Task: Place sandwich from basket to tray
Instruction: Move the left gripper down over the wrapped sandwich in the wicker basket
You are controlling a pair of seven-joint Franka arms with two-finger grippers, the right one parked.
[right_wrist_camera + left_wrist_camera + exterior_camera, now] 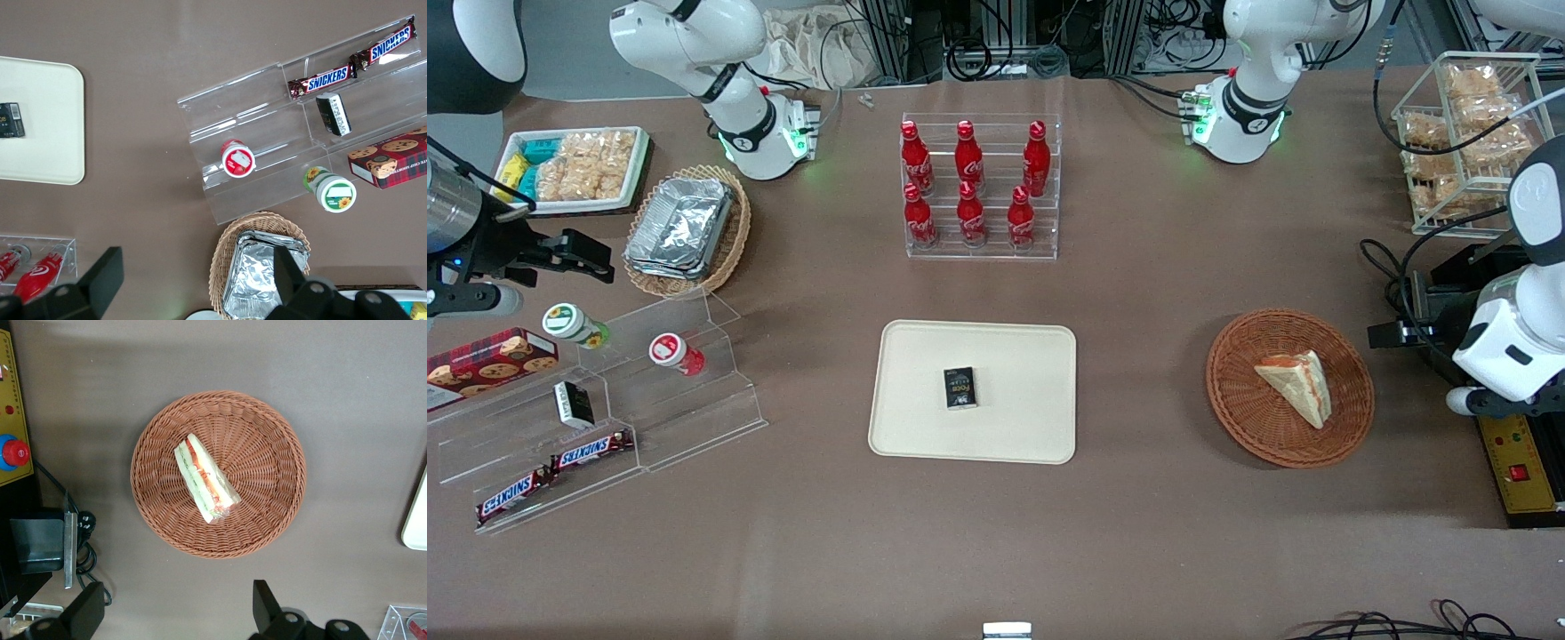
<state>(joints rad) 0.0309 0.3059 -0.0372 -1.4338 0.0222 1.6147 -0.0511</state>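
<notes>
Below the gripper [179,613], wide open and empty, hovering above the bench: sandwich [204,479] untouched in the wicker basket [267,427], cream tray [1014,431] well apart with only a small black packet [959,388]; pickup, transfer, release all left.

A brown tabletop [1138,533] fills the front view. At upper centre a clear rack [1040,249] holds six red cola bottles [971,188]. At upper left a white tray of snack packets [574,169] sits beside a tan oval wicker basket of foil containers [685,229]. At lower left a clear stepped stand [694,427] carries two Snickers bars [592,452], a red-lidded cup [676,353] and a green-lidded cup [574,324], with a cookie box [489,360] at the frame's left edge. A small black box [960,388] lies on the tray [925,436] at centre. At upper right stands a clear rack of snack bags [1467,142]; at lower right, a yellow control box [1519,467].
</notes>
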